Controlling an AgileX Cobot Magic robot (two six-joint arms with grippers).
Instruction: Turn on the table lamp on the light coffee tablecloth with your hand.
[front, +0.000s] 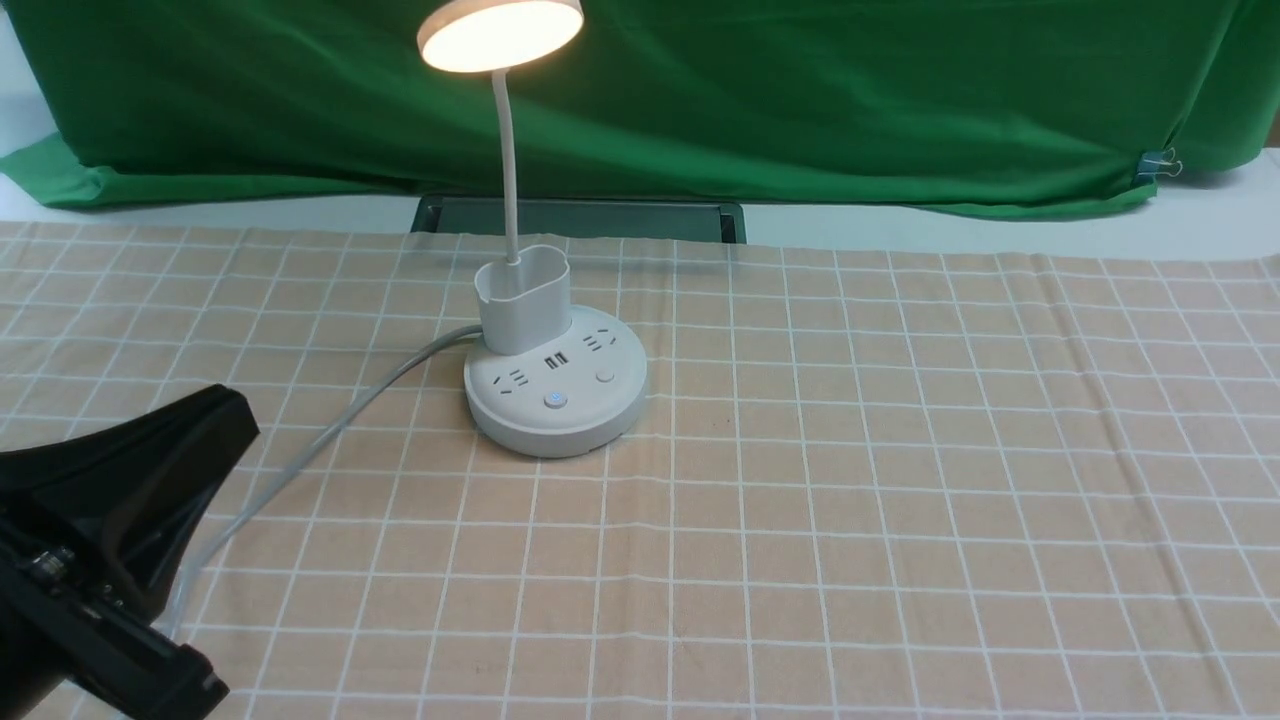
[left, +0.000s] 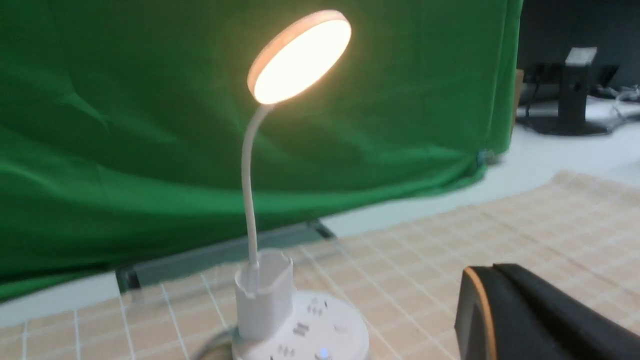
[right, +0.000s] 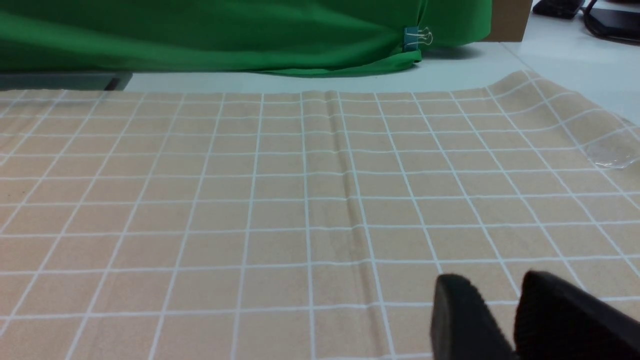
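Observation:
The white table lamp (front: 555, 395) stands on the light coffee tablecloth (front: 900, 450), left of centre, and its disc head (front: 500, 30) glows warm white. A small blue light shows on the front button (front: 553, 401) of its base. My left gripper (front: 235, 415), the hand, hovers high at the near left, well short of the base, fingers pressed together with nothing held. In the left wrist view the lit lamp (left: 300, 55) rises ahead of the left gripper (left: 492, 270). My right gripper (right: 492, 282) is over bare tablecloth (right: 250, 200), a narrow gap between its fingers.
The lamp's grey cord (front: 330, 430) runs from the base toward the near left, passing under my left arm. A green backdrop cloth (front: 800, 90) hangs behind, held by a binder clip (front: 1158, 165). A dark flat frame (front: 580, 218) lies at the cloth's far edge.

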